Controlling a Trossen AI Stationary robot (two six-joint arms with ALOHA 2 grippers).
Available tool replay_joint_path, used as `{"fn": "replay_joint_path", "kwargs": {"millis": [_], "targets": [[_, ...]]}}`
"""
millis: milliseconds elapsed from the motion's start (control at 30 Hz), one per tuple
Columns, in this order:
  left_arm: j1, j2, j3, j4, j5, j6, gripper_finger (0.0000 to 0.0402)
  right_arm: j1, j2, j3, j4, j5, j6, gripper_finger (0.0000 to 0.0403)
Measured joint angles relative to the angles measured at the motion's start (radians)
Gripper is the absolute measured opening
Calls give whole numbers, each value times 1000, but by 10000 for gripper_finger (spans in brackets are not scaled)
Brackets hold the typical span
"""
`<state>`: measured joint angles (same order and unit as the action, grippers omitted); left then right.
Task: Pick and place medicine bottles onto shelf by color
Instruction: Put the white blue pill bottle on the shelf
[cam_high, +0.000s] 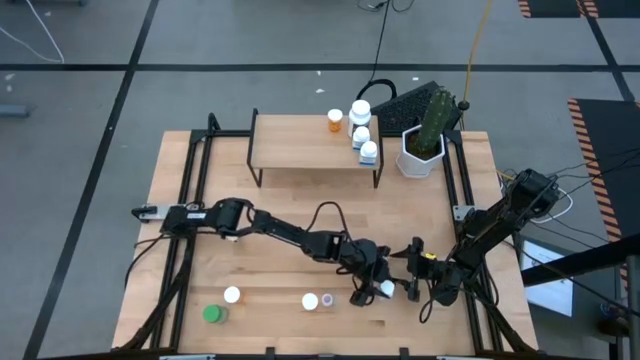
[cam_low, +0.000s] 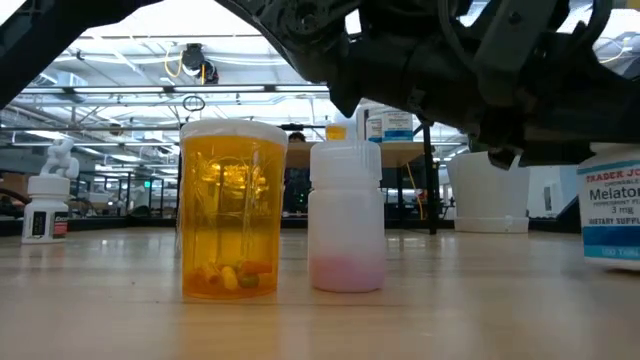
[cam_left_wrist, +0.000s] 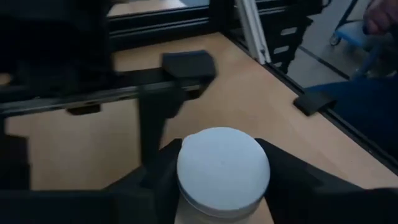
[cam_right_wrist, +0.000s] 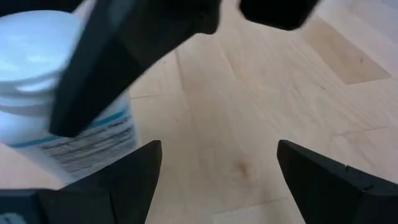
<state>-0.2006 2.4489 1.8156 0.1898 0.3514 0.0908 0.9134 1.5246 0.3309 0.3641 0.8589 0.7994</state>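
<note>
left hand (cam_high: 372, 290) is closing round a white bottle (cam_left_wrist: 222, 171) at the worktop's (cam_high: 280, 270) near edge, fingers (cam_left_wrist: 292, 180) flanking the cap; firm grip not confirmed yet. next: squeeze, lift, carry to the shelf (cam_high: 300, 145) far across. right hand (cam_high: 415, 270) is waiting just beside, jaws apart, empty, crowding the lift path. green bottle (cam_high: 212, 314) and purple bottle (cam_high: 327, 298) are standing nearby.

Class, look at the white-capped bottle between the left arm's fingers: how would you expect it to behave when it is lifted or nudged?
The white-capped bottle looks like rigid plastic, so it should not squash. Its round, smooth cap might slip or turn between the left tool's dark fingers. Standing upright on the table, it would probably roll if tipped.
</note>
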Motion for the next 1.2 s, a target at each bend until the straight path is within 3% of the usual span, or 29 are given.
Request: {"fn": "replay_joint_path", "kwargs": {"millis": [133,200,367,600,767,1000,1200], "targets": [[13,-28,-2,-49,-7,-60,170,0,0,0,0,0,0,313],[16,-61,-2,-117,-65,-67,171,4,0,0,2,0,1,313],[11,-173,-2,-291,-326,-33,196,4,0,0,5,0,16,313],[13,-368,-3,-502,-677,-119,171,4,0,0,11,1,49,313],[47,-530,-2,-598,-830,-80,188,4,0,0,13,1,54,313],[205,-652,-60,-647,-846,-1,183,4,0,0,22,2,53,313],[420,-636,-159,-534,-664,-15,181,3,0,0,27,2,53,313]]}}
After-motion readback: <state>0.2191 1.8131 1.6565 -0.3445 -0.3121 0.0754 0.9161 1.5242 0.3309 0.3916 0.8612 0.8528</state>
